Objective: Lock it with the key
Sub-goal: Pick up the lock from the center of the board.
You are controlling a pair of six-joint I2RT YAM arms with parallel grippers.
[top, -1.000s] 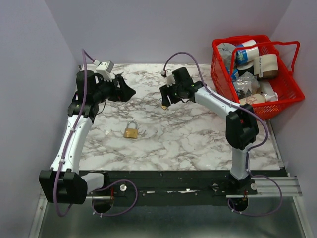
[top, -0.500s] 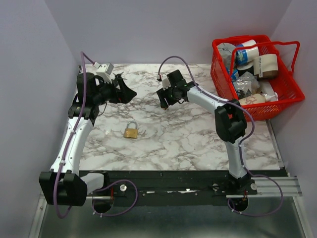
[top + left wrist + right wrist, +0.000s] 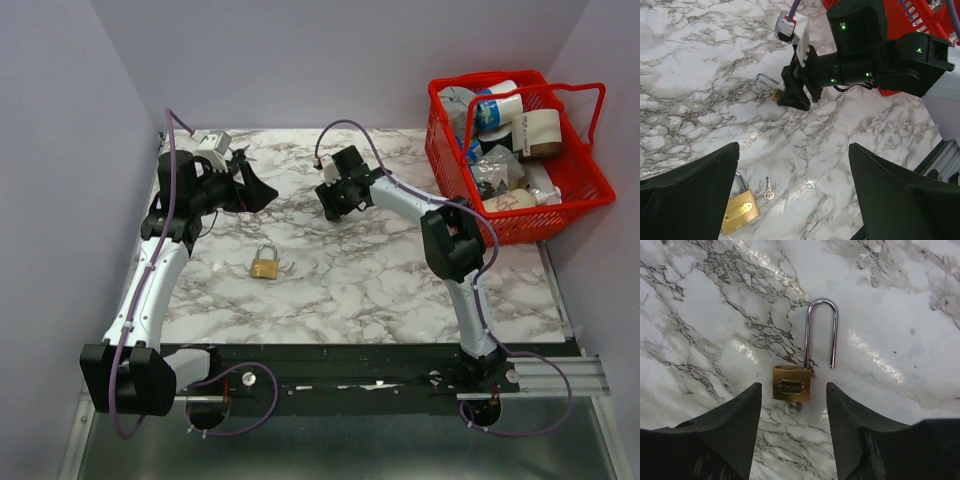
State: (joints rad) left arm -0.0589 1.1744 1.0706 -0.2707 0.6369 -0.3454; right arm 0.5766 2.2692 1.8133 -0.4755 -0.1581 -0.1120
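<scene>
A small brass padlock lies on the marble with its steel shackle swung open. The round silver head of a key sticks out of its underside. My right gripper hovers over it, open, one jaw on each side of the lock body with a gap on both sides. The left wrist view shows that same gripper beside the open shackle. A larger brass padlock lies mid-table with a loose silver key beside it. My left gripper is wide open and holds nothing.
A red basket full of packaged items stands at the table's right rear. Purple walls close in on the left, back and right. The left arm reaches up the left side of the marble top.
The right arm has lowered its gripper toward the table, its elbow shifting left, and its jaws have narrowed slightly. The left arm has hardly moved.
</scene>
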